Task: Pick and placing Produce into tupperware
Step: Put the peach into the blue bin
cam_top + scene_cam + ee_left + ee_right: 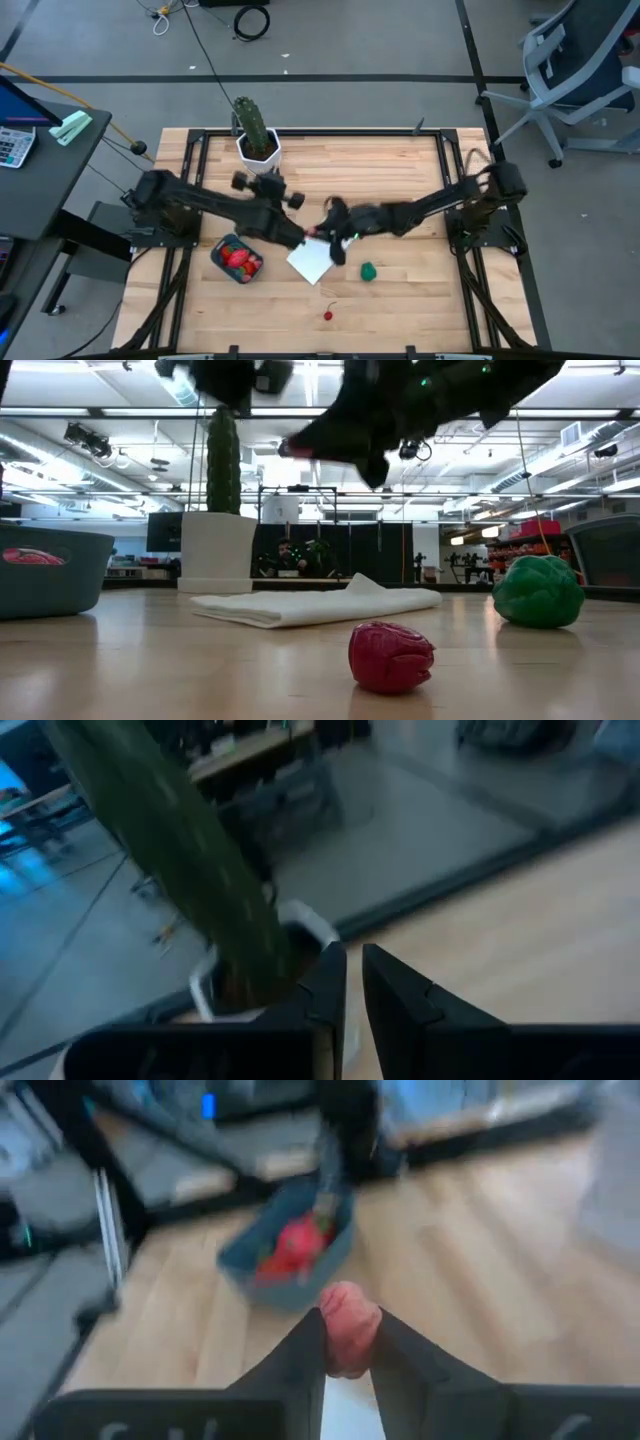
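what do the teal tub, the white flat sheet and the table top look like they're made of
Small teal rounded tub: likely plastic, with smooth, matte, evenly moulded walls. White flat sheet: looks like soft cloth or foam, since one edge is rumpled and raised. Table top: light wood, with visible plank seams and grain.

High view: I looked straight down from well above, taking in the whole wooden table (400, 290), both arms and the floor around.
Low view: I sat at table-top height, facing level across into the room, very near a red toy fruit (390, 656).
Left wrist view: I faced the cactus (170, 850) from close by.
Right wrist view: I faced the teal tub (290, 1255).
Shared: cactus (252, 122), teal tub (236, 258) and white panel (311, 261) appeared from above and low.
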